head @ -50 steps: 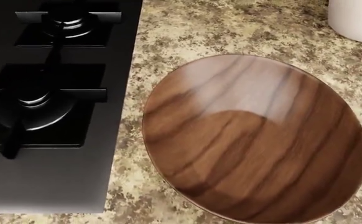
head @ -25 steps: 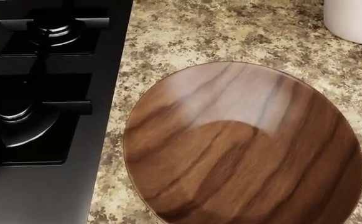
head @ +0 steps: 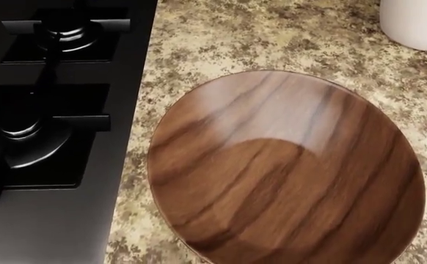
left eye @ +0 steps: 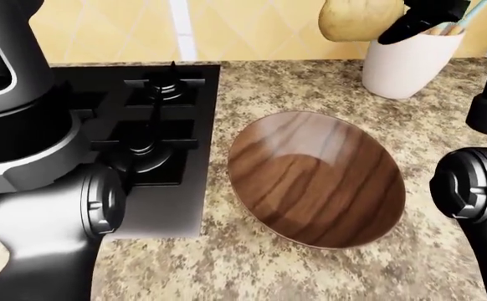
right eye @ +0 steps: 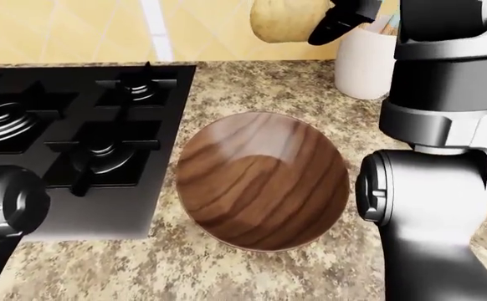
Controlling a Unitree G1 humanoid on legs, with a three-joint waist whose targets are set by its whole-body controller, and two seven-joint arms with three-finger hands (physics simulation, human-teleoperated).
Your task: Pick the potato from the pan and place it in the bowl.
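Nearest us, our two forearms fill the bottom corners of the eye views, the left arm (left eye: 51, 232) low beside the black stove (left eye: 156, 141) and the right arm (right eye: 432, 207) rising steeply at the right edge. We cannot see the left hand in any view, so we cannot tell whether it is open or closed.

Just past the arms sits the wooden bowl (head: 287, 170), empty, on the speckled counter (head: 221, 44) and just beside the stove's edge.

Farther off and high in the view, our right hand (right eye: 337, 19) holds the potato (right eye: 284, 19) in the air, dark fingers (left eye: 415, 22) pressed against its side (only part of the hand shows, but the potato hangs with nothing under it, so we judge the grip clamped on it). It floats near the white utensil holder (left eye: 407, 63), toward the top of the view from the bowl. The pan does not show.

So we judge the pick done and the carry under way. The next move calls for bringing the right hand toward us and down until the potato is over the bowl's hollow, then loosening the fingers low enough that it does not bounce out.
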